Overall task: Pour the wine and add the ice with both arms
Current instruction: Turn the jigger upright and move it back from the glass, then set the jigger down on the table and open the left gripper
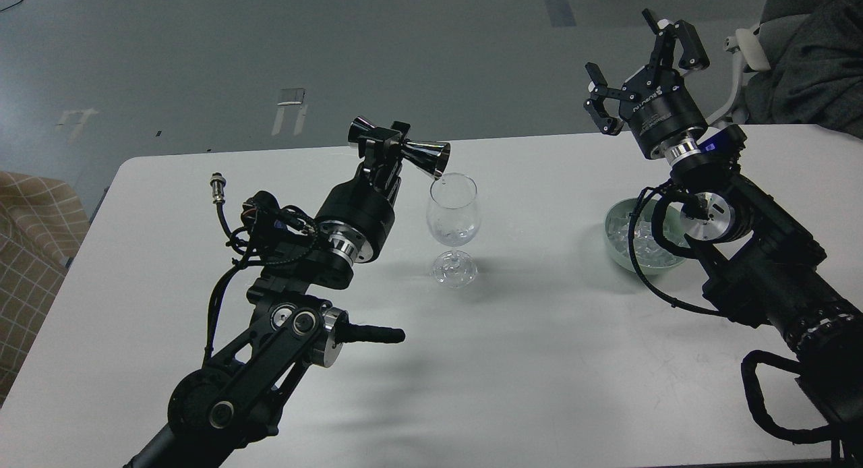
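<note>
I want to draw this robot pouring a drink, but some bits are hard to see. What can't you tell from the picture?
- Wine in the wine glass, head view: clear liquid in clear glass, so its level cannot be read.
- Ice in the green bowl: the right arm and its cable cover much of it, so no count.
- Left gripper on the jigger: dark on dark, so finger contact is unclear.
- Both arms: their lower parts are cut off by the bottom edge.

White table (pixel 539 360), pale green bowl (pixel 617 252), dark metallic jigger (pixel 404 148) — black arms, tan checked cloth (pixel 27 252)
</note>
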You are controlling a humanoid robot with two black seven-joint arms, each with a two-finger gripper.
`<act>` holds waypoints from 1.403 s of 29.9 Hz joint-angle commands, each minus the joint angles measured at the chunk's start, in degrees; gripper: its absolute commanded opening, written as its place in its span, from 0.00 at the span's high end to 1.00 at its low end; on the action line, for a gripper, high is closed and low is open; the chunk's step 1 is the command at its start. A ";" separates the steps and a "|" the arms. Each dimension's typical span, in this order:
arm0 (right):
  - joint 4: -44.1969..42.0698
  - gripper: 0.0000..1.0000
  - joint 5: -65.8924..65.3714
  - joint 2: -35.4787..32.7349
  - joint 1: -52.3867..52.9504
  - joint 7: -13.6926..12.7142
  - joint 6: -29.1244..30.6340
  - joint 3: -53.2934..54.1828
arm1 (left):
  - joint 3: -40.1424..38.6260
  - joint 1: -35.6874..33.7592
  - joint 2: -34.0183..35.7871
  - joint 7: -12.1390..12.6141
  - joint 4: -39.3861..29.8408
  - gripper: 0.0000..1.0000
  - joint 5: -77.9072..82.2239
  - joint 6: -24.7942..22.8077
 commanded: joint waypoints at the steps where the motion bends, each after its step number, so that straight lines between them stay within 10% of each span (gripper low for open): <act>1: 0.00 0.00 0.01 0.03 0.00 0.00 0.01 0.00 | 0.27 -0.03 0.39 0.32 0.06 1.00 -0.16 0.01; 7: 0.00 0.00 0.01 0.03 0.00 0.00 0.01 0.00 | -7.97 -0.82 0.57 4.37 -0.64 1.00 -16.81 -0.96; 21: 0.27 0.00 0.01 -0.50 -0.87 0.00 0.01 0.00 | -36.19 5.75 1.36 3.67 -1.26 1.00 -63.60 -4.39; 30: 0.35 0.00 0.01 -0.50 -1.05 0.00 0.01 -0.09 | -42.44 14.56 -2.94 2.79 9.26 1.00 -66.79 -18.43; 42: 0.35 0.00 0.01 -0.68 -1.14 0.00 0.01 -0.09 | -42.45 14.47 -2.94 0.77 20.36 0.87 -66.79 -23.72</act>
